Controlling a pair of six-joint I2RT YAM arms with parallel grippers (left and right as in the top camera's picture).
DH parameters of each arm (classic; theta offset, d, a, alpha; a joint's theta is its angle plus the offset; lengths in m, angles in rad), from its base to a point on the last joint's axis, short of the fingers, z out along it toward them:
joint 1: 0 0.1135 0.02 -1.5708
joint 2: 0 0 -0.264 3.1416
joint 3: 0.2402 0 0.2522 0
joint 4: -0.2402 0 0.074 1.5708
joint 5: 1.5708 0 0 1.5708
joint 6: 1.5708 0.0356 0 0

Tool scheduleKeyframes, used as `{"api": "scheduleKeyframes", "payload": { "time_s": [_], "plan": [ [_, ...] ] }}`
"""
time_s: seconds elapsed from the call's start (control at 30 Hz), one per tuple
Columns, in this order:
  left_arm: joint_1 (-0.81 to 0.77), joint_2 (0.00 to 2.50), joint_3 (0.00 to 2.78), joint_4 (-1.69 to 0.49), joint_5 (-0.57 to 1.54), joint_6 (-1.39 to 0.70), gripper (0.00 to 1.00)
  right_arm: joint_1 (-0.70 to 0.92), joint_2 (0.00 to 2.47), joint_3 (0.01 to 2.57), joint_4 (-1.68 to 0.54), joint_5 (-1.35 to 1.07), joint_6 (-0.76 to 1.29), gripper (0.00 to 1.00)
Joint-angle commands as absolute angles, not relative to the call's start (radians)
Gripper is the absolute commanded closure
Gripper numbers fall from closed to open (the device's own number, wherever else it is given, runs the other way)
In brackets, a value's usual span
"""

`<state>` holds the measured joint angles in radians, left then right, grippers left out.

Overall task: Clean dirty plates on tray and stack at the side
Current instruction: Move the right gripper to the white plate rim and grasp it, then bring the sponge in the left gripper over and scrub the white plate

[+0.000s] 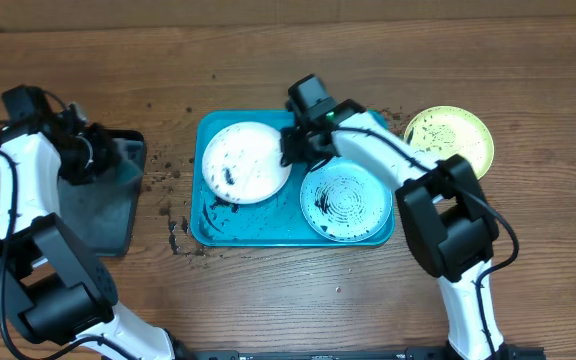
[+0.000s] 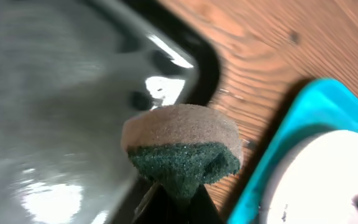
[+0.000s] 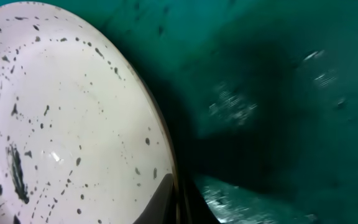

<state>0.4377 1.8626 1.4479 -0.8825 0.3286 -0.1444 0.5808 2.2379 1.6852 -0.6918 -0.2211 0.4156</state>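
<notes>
Right gripper [image 3: 178, 205]: pressed together on the right rim of the white plate [image 3: 61, 124]. One finger is seen over the plate's face and the other outside the rim.
White plate: laid in the left half of the tray [image 1: 268, 232]. It is speckled all over with black spots, with a larger smear toward its lower left. A dark shadow is cast on the tray floor just beside the gripped rim. Whether that edge is raised cannot be told.
Tray: turquoise, set at the middle of the table [image 1: 528, 260]. Black crumbs are scattered on its floor, thickest below the white plate at the left.
Blue plate [image 1: 345, 200]: laid flat in the right half of the tray, just beside the white plate and marked with black streaks in rings. Its upper edge is crossed by the right arm.
Green plate [image 1: 449, 138]: set on the table outside the tray, beyond its upper right corner, and speckled with black. Its lower left edge is covered by the right arm.
Left gripper [image 2: 174, 200]: pinched on the sponge [image 2: 182, 146], which is gripped from above by its green layer.
Sponge: dark green on top and tan underneath. It is seen in front of the corner of the black tray [image 1: 118, 215] that faces the tray. Contact with that corner cannot be told.
Black tray: set on the table to the left of the tray and apart from it. Its floor is glossy with bright reflections.
Table: brown wood, with black crumbs strewn between the two trays.
</notes>
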Motion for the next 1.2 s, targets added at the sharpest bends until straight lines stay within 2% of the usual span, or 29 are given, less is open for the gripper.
{"api": "scheduleKeyframes", "payload": {
  "time_s": [0.0,0.03,0.07,0.13,0.17,0.53,0.73,0.9,1.17],
  "plan": [
    [0.382,1.844,1.442,-0.882,0.393,-0.100,0.96,0.612,2.237,1.704,-0.712,-0.113,0.493,0.96],
    [0.365,1.844,1.442,-0.882,0.390,-0.100,0.96,0.617,2.237,1.704,-0.722,-0.075,0.494,0.96],
    [0.351,1.844,1.442,-0.882,0.384,-0.101,0.96,0.620,2.237,1.704,-0.725,-0.061,0.494,0.91],
    [0.325,1.844,1.442,-0.882,0.369,-0.101,0.96,0.620,2.235,1.707,-0.725,-0.056,0.491,0.65],
    [0.313,1.844,1.442,-0.882,0.361,-0.101,0.96,0.618,2.234,1.711,-0.725,-0.056,0.490,0.61],
    [0.179,1.844,1.442,-0.883,0.356,-0.115,0.96,0.590,2.241,1.760,-0.649,-0.146,0.094,0.67],
    [0.128,1.844,1.442,-0.875,0.356,-0.136,0.96,0.595,2.271,1.737,-0.669,-0.171,0.120,0.69],
    [0.081,1.844,1.442,-0.872,0.355,-0.147,0.96,0.595,2.298,1.734,-0.698,-0.185,0.197,0.81],
    [0.044,1.844,1.441,-0.847,0.355,-0.188,0.96,0.595,2.299,1.735,-0.733,-0.181,0.289,0.88]
  ]
}}
